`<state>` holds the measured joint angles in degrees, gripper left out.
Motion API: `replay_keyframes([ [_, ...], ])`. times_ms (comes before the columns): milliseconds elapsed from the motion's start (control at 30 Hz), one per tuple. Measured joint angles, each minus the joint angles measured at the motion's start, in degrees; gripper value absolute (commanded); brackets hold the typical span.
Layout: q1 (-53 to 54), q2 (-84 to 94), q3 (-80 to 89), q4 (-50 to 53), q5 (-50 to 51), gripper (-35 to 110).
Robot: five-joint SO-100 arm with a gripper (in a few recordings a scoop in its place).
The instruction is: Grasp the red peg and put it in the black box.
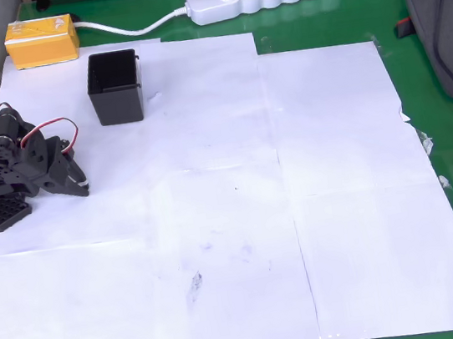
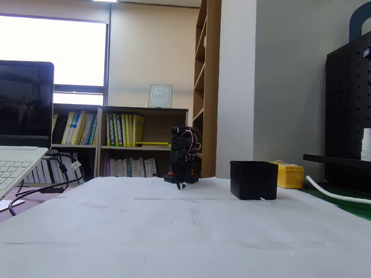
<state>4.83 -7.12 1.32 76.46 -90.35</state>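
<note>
overhead view: the gripper [image 1: 77, 184] sits folded back by its base at the left edge, apparently parked; can't tell whether its fingers are apart. the black box [image 1: 115, 86] stands just beyond it, mouth up. fixed view: arm tucked, box [image 2: 253, 179] off to its right; i can't make out the red peg.

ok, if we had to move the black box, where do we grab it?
Pinch one wall of the black box at its rim, from straight above. It stands upright, open-topped, with tall straight walls, and its full width looks too wide to span.
</note>
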Motion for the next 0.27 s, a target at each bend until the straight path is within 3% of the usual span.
replay_keyframes([
  [267, 0.3, 0.0, 0.0, 0.0, 1.1, 0],
])
